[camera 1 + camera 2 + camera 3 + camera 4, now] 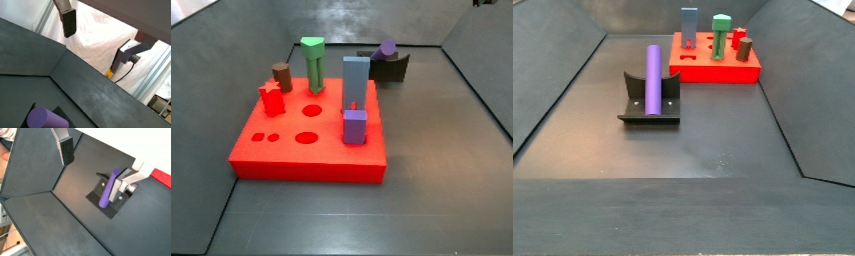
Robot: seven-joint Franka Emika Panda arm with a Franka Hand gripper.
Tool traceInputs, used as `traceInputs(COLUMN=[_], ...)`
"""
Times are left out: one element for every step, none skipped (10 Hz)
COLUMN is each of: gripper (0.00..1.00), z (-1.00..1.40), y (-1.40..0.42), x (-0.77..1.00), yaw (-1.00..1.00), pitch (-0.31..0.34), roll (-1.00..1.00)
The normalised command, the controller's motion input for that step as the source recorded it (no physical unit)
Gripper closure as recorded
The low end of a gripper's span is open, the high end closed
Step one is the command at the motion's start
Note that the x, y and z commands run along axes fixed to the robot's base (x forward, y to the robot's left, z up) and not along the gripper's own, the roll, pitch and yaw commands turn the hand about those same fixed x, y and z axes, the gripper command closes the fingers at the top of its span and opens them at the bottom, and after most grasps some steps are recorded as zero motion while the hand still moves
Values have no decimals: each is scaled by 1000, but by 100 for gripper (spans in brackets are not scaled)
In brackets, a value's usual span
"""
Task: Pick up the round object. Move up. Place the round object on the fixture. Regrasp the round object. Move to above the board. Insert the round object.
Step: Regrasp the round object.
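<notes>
The hand shows mainly in the wrist views; one side view catches just a bit of it at the top right edge. Its two flat silver fingers with dark pads stand well apart, one finger on one side and the other finger across from it, and nothing sits between them, so the hand is spread and empty.

The long, slim purple cylinder peg lies below the hand on the small dark grey-black fixture, resting against the fixture's upright back. In a wrist view the peg runs close beside one finger without clearly touching it. In a side view the peg leans lengthwise up the fixture, whose base plate sits on the dark grey surface. Seen from the opposite side, only the peg's round end pokes above the fixture.

Beyond the fixture, farther from the hand, stands the large thick red square board, apart from the fixture. It carries a tall blue rectangular bar, a green peg, a short purple square-sided block, a brown peg and a red star-shaped peg, with several open holes in its top. A corner of the board also shows in a wrist view.
</notes>
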Motion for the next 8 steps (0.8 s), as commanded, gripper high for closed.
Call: traceInputs(gripper=[0, 0, 0, 0, 0, 0, 0, 0], z=[-1000, -1000, -1000, -1000, -1000, -1000, -1000, -1000], y=[49, 39, 37, 33, 32, 27, 22, 19], x=[29, 48, 56, 77, 83, 96, 104, 116], yaw=[200, 200, 199, 172, 158, 121, 91, 57], pitch=[128, 58, 33, -29, -54, -94, -111, -107], roll=[198, 167, 144, 102, 93, 86, 83, 82])
